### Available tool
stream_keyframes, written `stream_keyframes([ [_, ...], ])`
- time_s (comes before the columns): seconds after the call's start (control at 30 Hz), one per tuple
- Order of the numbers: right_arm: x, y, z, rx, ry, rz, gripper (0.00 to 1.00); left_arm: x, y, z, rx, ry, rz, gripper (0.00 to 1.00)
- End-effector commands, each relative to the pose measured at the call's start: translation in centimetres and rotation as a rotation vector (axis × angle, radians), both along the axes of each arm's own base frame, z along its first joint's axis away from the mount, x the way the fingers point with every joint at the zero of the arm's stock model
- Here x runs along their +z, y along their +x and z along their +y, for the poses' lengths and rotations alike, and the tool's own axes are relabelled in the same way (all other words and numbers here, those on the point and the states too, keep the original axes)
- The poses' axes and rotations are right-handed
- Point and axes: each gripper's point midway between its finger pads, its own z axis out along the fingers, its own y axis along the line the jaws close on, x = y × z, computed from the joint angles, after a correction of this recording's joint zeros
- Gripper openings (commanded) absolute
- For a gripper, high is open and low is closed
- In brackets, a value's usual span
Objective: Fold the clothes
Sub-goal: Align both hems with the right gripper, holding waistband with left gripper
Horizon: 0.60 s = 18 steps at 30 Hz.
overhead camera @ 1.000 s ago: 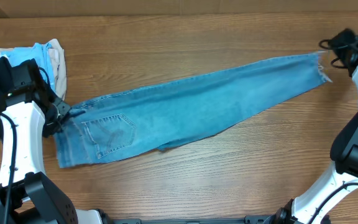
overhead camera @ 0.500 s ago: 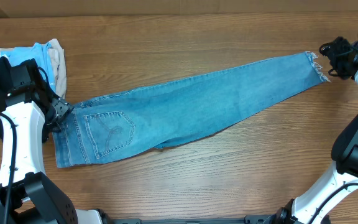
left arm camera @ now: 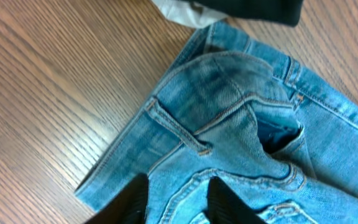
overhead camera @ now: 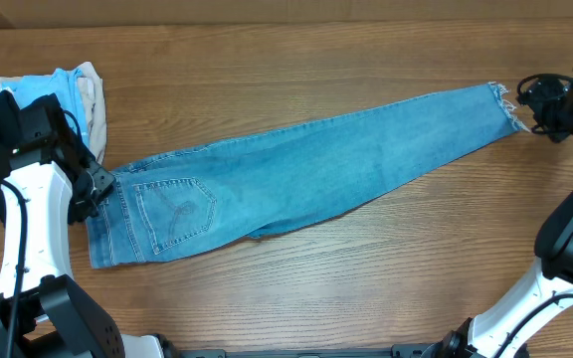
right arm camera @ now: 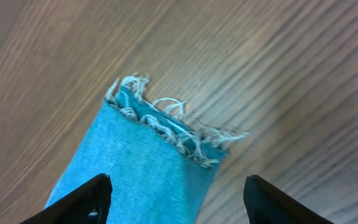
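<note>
Right hand (right arm camera: 176,183) has let go of the frayed hem (right arm camera: 166,127) and is moving down toward it: part open, empty. Jeans (overhead camera: 306,174) now lie stretched flat, diagonal across the counter (overhead camera: 267,60). Left hand (left arm camera: 178,193) hovers above the waistband, nearly closed. I'd say flattening's done and folding can start.

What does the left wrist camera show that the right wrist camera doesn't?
Only the left wrist view: the waistband with a belt loop, a black garment at the top edge, and the left gripper above bunched denim. Only the right wrist view: the frayed hem, lying ungripped ahead of the part-open right gripper. Both: the blue jeans on the wooden table.
</note>
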Motion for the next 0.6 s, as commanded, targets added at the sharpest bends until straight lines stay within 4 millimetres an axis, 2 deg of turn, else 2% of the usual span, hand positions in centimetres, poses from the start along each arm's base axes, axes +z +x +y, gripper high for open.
stream_keyframes([
  [0.0, 0.6, 0.3, -0.6, 0.048, -0.041, -0.007, 0.72, 0.7, 0.6, -0.6, -0.050, -0.006, -0.007, 0.31],
  [0.23, -0.9, -0.4, -1.2, 0.085, -0.091, 0.054, 0.76, 0.4, -0.2, -2.1, -0.081, -0.033, 0.043, 0.32],
  [0.37, -2.7, -0.2, -1.1, 0.135, -0.098, 0.075, 0.77, 0.4, -0.2, -3.0, -0.111, -0.036, 0.054, 0.33],
  [0.57, -6.0, 0.5, 0.1, 0.243, -0.054, 0.081, 0.78, 0.4, 0.1, -3.8, -0.135, -0.036, 0.055, 0.35],
])
